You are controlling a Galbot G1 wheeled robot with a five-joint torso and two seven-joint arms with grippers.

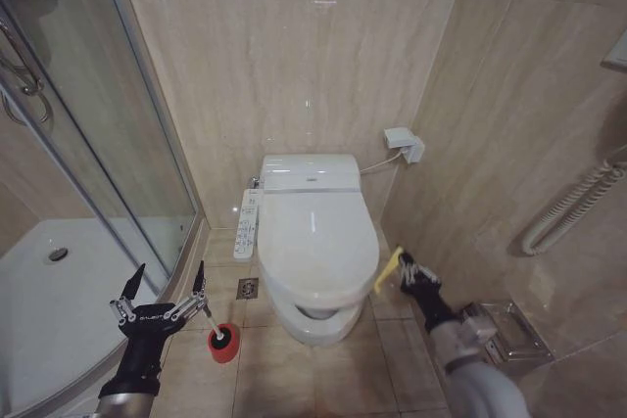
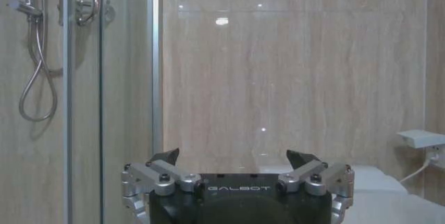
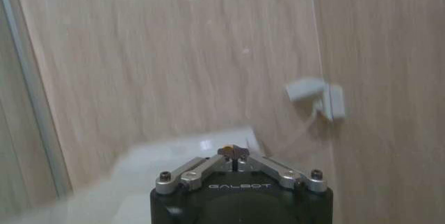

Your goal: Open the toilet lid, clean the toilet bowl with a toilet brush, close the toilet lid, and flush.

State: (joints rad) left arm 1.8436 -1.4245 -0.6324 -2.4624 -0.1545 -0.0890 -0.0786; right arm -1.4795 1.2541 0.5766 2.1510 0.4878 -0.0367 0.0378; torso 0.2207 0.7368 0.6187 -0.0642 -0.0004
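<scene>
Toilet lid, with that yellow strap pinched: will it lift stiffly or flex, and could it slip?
The large glossy white oval plastic toilet lid looks rigid, so it probably swings as one piece. The small yellow strap looks soft and bent, so it may flex first. The right gripper pinches only the strap; it could slip.

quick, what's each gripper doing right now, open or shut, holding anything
Left gripper: open, empty, above the red cup holder.
Right gripper: shut on the yellow strap of the toilet lid.

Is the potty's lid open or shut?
Partly open. The toilet lid is raised at its front, with a gap below. The right tool pinches its yellow strap.
</scene>
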